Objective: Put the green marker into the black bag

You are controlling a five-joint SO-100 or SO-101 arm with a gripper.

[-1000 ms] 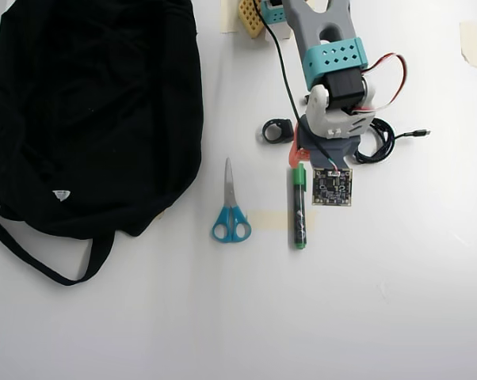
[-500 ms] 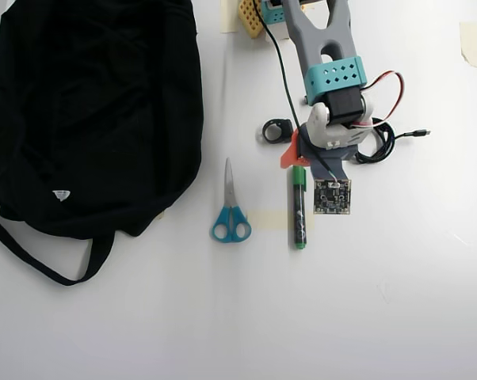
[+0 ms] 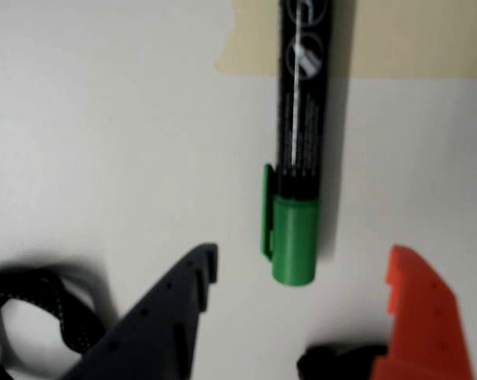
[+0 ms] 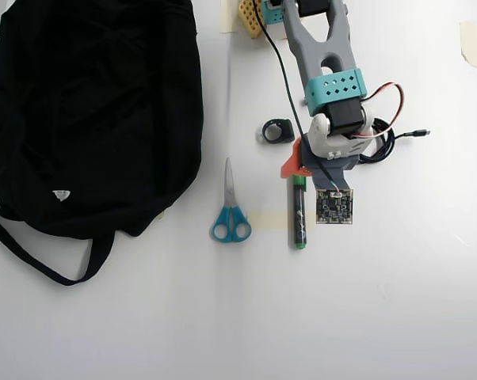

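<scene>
The green marker lies on the white table, its green cap toward the arm and its black barrel running away from it. My gripper hangs open over the cap end. In the wrist view the gripper straddles the green cap, with the dark grey finger on the left and the orange finger on the right, neither touching it. The black bag lies far to the left in the overhead view, its strap trailing below it.
Blue-handled scissors lie between the bag and the marker. A small black ring-shaped part sits left of the arm, and a coiled black cable lies to its right. A strip of tape runs under the marker.
The gripper has slid toward the bottom of the overhead view, farther over the marker's cap end. The marker, scissors and bag have not moved.
</scene>
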